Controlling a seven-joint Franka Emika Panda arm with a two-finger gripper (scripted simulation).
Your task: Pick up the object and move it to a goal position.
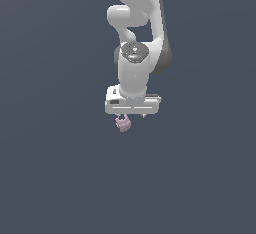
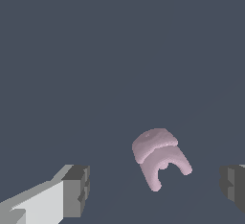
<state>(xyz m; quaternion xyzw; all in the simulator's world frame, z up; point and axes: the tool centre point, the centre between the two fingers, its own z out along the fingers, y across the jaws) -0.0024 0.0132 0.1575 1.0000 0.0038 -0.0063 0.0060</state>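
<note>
The object (image 1: 123, 123) is a tiny pale pink-lilac lumpy shape on the dark grey floor, just below the white gripper (image 1: 131, 115) in the exterior view. In the wrist view the object (image 2: 159, 156) lies between the two dark finger pads, nearer the one at the frame's edge (image 2: 233, 184) than the other (image 2: 76, 189). The gripper (image 2: 155, 188) is open and wide apart; neither pad touches the object. The gripper points straight down over it.
The white arm (image 1: 135, 38) rises above the gripper in the exterior view. The plain dark grey floor (image 1: 50, 153) surrounds it, with no other objects in view.
</note>
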